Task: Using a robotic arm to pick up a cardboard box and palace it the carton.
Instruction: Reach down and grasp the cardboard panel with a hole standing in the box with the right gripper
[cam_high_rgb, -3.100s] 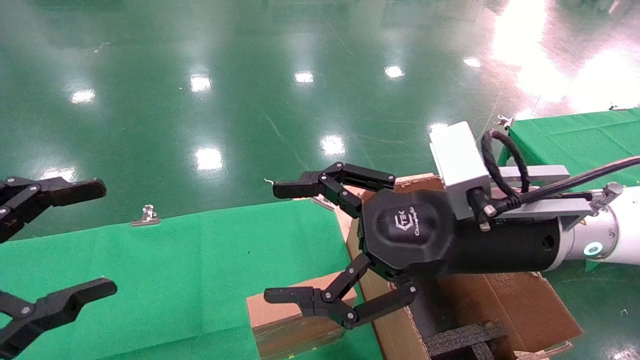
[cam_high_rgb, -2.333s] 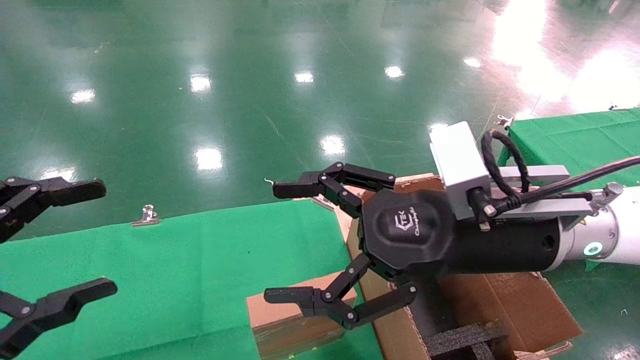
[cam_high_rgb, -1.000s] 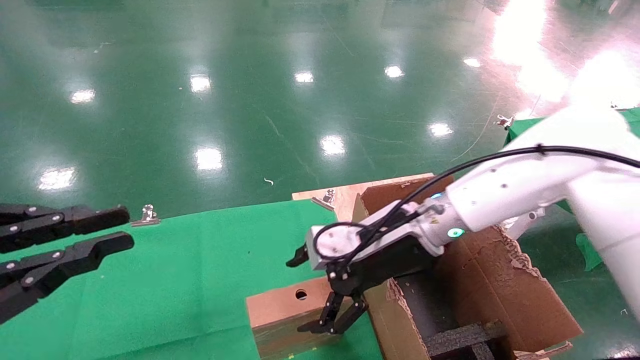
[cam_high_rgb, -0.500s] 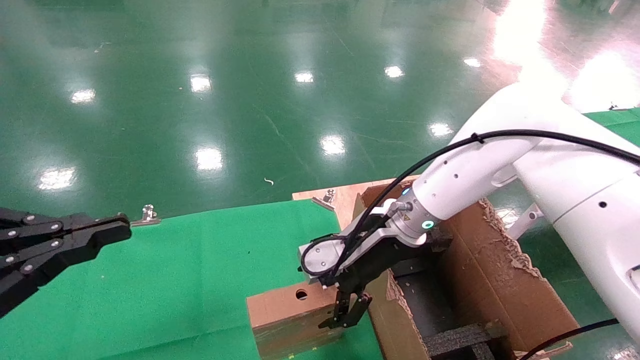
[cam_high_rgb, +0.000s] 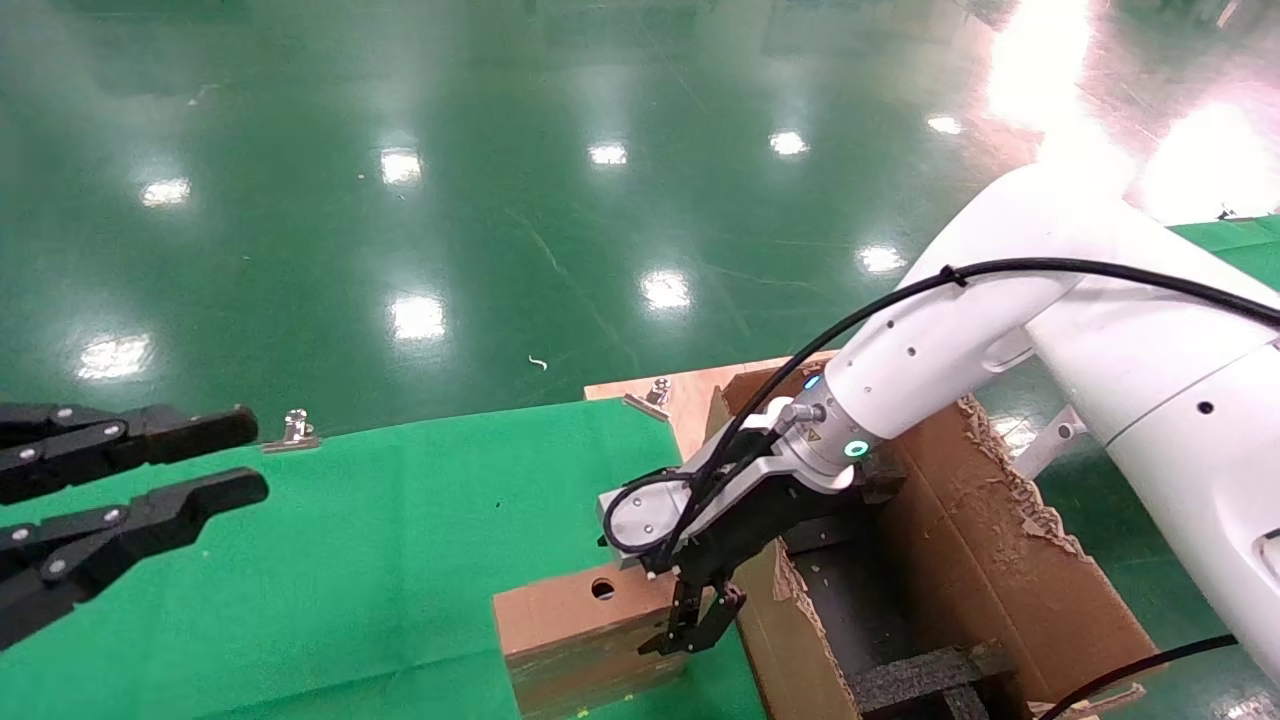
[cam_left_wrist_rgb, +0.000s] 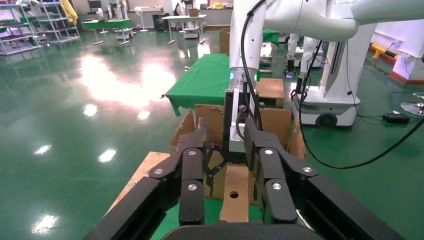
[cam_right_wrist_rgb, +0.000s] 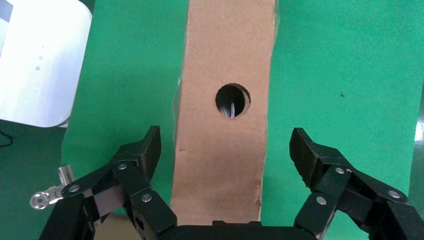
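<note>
Low in the frame's centre, right pincer (cam_high_rgb: 690, 630) spread wide astride cardboard box (cam_high_rgb: 580, 625) beside carton (cam_high_rgb: 1010, 575), left pincer (cam_high_rgb: 240, 460) at left edge, slightly parted, holding nothing.

Cardboard box (cam_high_rgb: 585, 630): plain brown, darker scuffed side. Carton (cam_high_rgb: 1000, 570): brown corrugated, black foam inserts (cam_high_rgb: 925, 680) inside. Robotic arm (cam_high_rgb: 1000, 330): white, black wrist, grey camera block, black cable. Right tool (cam_high_rgb: 690, 630) and left tool (cam_high_rgb: 215, 460): black. Tabletop (cam_high_rgb: 350, 540): green cloth. Floor (cam_high_rgb: 500, 200): glossy dark green.
</note>
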